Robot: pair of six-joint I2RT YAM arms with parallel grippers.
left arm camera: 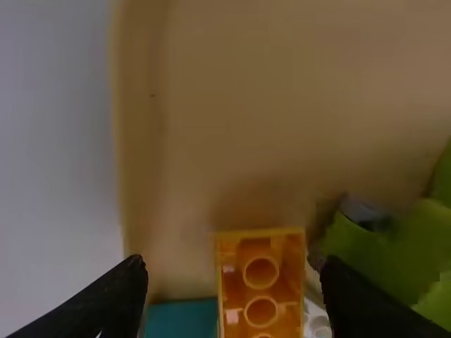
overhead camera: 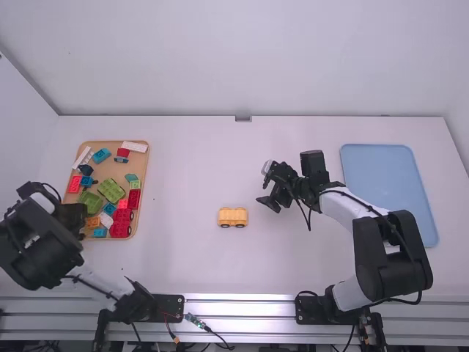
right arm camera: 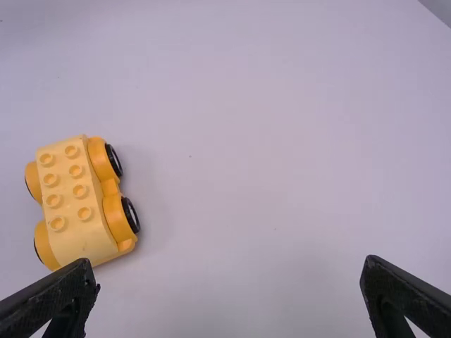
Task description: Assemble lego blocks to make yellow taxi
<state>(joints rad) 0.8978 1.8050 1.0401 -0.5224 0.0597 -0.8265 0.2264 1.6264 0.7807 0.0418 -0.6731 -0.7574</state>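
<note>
My left gripper [overhead camera: 72, 218] is over the near left part of the wooden tray [overhead camera: 110, 242]. In the left wrist view, my left gripper [left arm camera: 233, 274] is open, its fingers on either side of an orange block [left arm camera: 262, 292] that shows its hollow, tubed underside; contact cannot be told. The yellow wheeled car base [overhead camera: 233, 216] stands on the table between the arms. My right gripper [overhead camera: 268, 186] is over the table, right of and beyond that base. In the right wrist view, my right gripper [right arm camera: 229, 273] is open and holds nothing, with the studded car base [right arm camera: 69, 197] off to one side.
Red, green, blue and white blocks fill much of the tray, among them a green block [overhead camera: 111, 191] and a red block [overhead camera: 134, 199]. Beside the orange block lies a teal block [left arm camera: 182, 319]. A blue tray [overhead camera: 388, 194] lies at the far right, beyond the right arm's links.
</note>
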